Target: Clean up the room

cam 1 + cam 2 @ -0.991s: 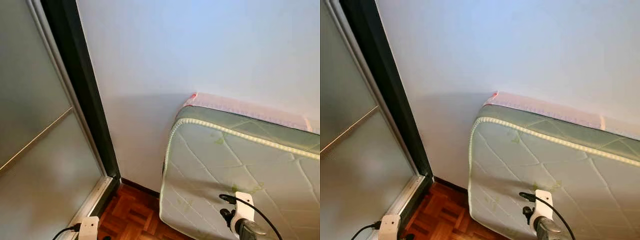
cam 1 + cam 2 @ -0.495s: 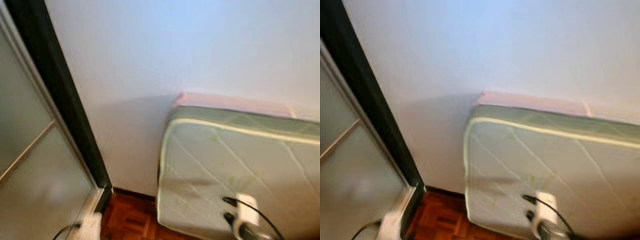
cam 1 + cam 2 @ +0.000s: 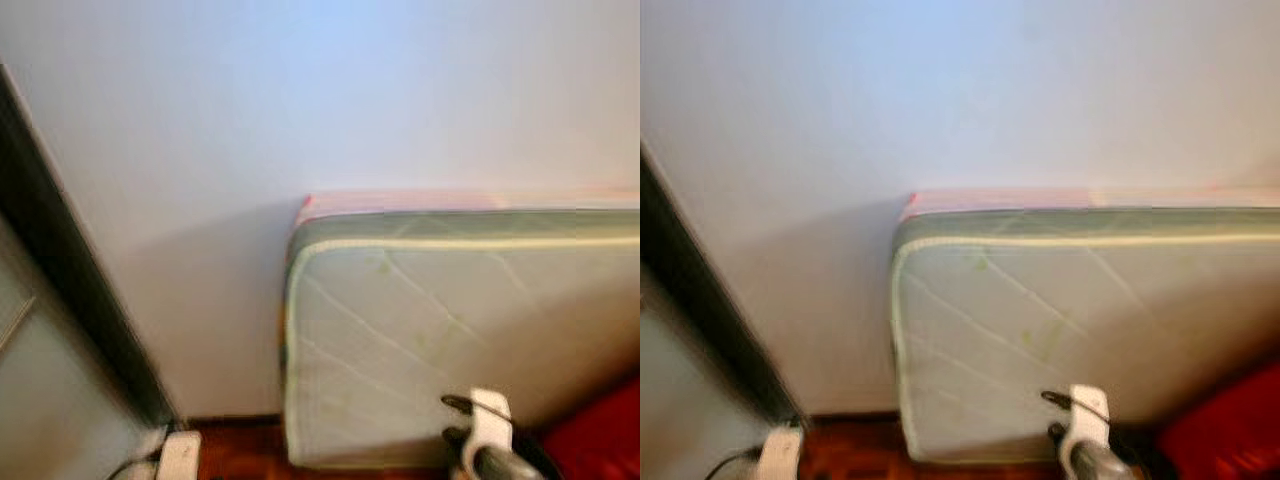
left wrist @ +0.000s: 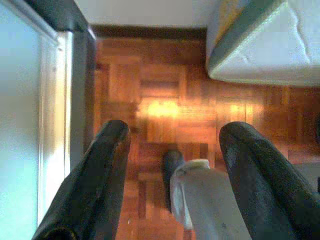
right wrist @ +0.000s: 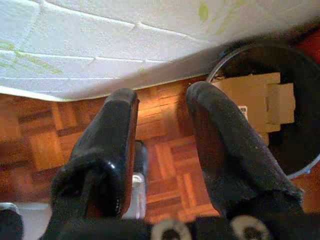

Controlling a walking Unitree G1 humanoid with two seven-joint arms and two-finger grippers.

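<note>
Door frame point(image 3: 70, 300): dark upright strip at the far left of the head views, meeting the white wall point(image 3: 330, 90); blurred, so no detail can be read.
Left gripper point(image 4: 172, 165): hangs low over the parquet floor point(image 4: 165, 95), fingers point(image 4: 100, 180) spread apart with nothing between them; a silver-grey part of the robot's own body lies under the gap.
Mattress point(image 3: 450, 330): quilted, pale green-white, stood on its long edge on the floor and leaning against the wall; its left corner sits near the door frame, with bare floor between.
Right gripper point(image 5: 162, 150): held low just in front of the mattress's lower edge, fingers point(image 5: 110, 150) apart and empty.
Bin point(image 5: 295, 105): dark round container on the floor beside the mattress's lower edge, holding flattened cardboard point(image 5: 255, 100).
Red object point(image 3: 595, 440): at the right-hand bottom edge of the head views, too blurred to identify.
Task object: no loose item can be identified on the visible floor.
Handling judgement, cardboard: probably light, stiff and non-fragile; best pinched across a free edge.
Handling judgement, mattress: likely bulky, heavy and floppy, a poor fit for two-finger grips; only the piped corner seam offers a hold.
</note>
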